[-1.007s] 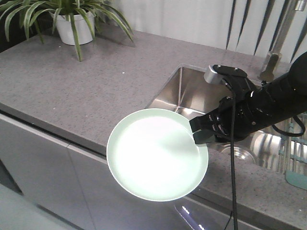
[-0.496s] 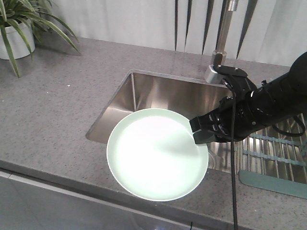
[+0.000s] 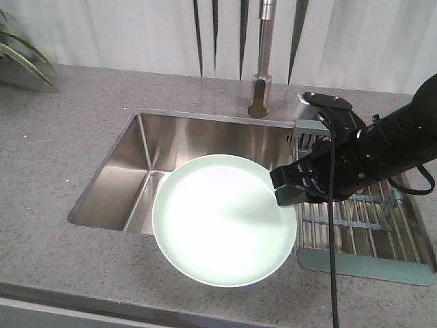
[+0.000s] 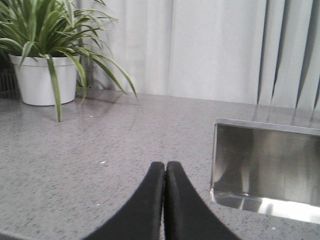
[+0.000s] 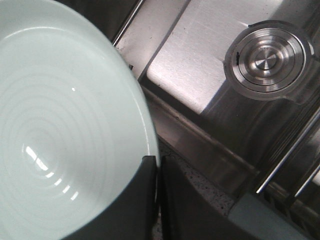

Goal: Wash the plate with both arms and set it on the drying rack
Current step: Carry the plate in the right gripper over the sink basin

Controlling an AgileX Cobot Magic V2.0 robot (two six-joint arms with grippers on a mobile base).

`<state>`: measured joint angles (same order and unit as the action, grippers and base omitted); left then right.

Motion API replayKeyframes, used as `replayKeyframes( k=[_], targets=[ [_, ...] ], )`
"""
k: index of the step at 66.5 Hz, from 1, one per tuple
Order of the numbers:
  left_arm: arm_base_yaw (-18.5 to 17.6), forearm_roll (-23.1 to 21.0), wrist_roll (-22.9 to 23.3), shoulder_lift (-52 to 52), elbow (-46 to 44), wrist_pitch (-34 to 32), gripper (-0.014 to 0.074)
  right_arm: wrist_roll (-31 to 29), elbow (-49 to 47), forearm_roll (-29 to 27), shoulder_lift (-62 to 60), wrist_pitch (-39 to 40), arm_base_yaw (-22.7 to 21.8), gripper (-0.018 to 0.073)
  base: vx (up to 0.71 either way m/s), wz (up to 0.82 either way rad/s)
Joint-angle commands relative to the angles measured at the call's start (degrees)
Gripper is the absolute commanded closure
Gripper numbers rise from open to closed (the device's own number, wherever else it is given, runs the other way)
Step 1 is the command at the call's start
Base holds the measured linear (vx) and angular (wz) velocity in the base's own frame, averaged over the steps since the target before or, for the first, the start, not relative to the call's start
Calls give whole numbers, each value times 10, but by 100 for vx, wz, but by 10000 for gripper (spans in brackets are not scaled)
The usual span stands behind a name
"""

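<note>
The right tool [image 3: 287,188] is closed on the right-hand rim of the plate [image 3: 224,220]. In the wrist view its two fingers stand almost together with only the thin edge of the plate [image 5: 60,125] between them. The plate is carried in the air, face up but tipped well down toward the front. It is above the near side of the sink [image 3: 130,198], and its near part overhangs the near strip of bench [image 3: 68,137]. The left tool [image 4: 164,170] is fully closed with nothing in it. It points across bare bench toward a plant [image 4: 35,65], with a corner of the sink to its right, and it does not show in the front view.

The tap [image 3: 263,75] stands at the far side of the sink. The rack [image 3: 369,232] lies just right of the plate, under the right arm, and the drain [image 5: 265,57] is between them, low in the sink.

The main risk is the grip. One pinch on a glossy rim carries the whole plate from its edge, so it may droop or swivel in the fingers, and more so once wet. If it slips here it could strike the sink's near lip or go off the front of the bench. Bringing the left tool in could knock the plate or meet the right arm. Swinging right too low would catch the rim on the rack's bars.
</note>
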<state>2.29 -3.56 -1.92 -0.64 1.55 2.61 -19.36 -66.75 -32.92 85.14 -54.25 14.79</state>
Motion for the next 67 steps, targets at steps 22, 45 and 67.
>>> replayKeyframes(
  k=[22,45,67],
  targets=[
    [-4,-4,5,-8,-15,-40,603,-4,-13,-22,-21,14,-2,561,3,-14],
    [-4,-4,5,-8,-15,-40,603,-4,-13,-22,-21,14,-2,561,1,-5],
    [-4,-4,5,-8,-15,-40,603,-4,-13,-22,-21,14,-2,561,1,-1]
  ],
)
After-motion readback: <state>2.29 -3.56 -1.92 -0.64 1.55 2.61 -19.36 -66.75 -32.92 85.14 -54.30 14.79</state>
